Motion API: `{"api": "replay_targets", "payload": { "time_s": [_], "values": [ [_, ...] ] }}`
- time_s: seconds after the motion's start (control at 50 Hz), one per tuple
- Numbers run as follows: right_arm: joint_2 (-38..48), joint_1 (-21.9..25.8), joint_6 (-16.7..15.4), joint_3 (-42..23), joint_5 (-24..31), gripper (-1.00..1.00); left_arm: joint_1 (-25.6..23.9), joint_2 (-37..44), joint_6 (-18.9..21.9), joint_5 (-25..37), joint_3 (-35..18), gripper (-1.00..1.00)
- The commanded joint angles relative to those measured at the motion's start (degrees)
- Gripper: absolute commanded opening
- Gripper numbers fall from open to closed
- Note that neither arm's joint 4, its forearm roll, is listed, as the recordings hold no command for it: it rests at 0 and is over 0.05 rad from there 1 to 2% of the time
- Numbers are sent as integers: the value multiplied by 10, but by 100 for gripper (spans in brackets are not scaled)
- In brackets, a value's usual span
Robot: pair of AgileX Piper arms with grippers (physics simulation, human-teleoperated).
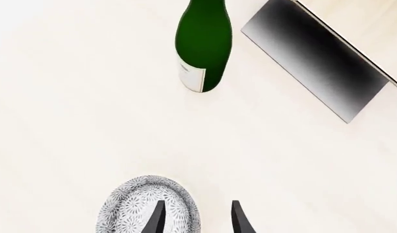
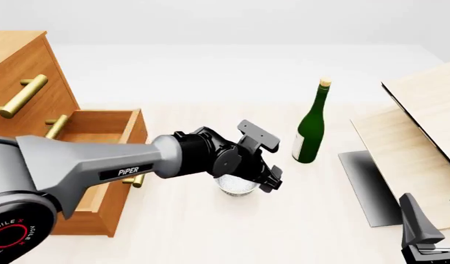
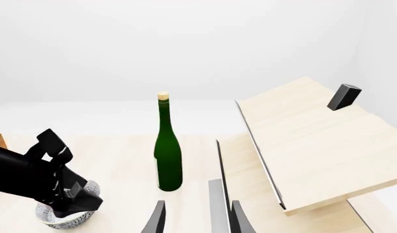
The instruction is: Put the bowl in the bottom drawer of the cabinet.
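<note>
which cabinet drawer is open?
The bottom drawer: pulled out with its box exposed, beside the left claw. The upper drawers stay flush in the cabinet.

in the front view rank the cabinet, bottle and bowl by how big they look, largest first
1. cabinet, running off the picture's left edge.
2. bottle, tall and slim.
3. bowl, smallest; the left gripper covers part of it, so only its lower part shows.

Front view overlooks the table; wrist views share the bottle [image 1: 204,46].
</note>
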Motion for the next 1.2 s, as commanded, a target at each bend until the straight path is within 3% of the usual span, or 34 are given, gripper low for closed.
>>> {"api": "replay_targets", "payload": {
  "time_s": [0.02, 1.2],
  "values": [
    [0, 0, 0, 0, 0, 100, 1, 10, -7, -10, 5, 100],
    [0, 0, 0, 0, 0, 100, -7, 51, -66, -75, 42, 100]
  ]
}}
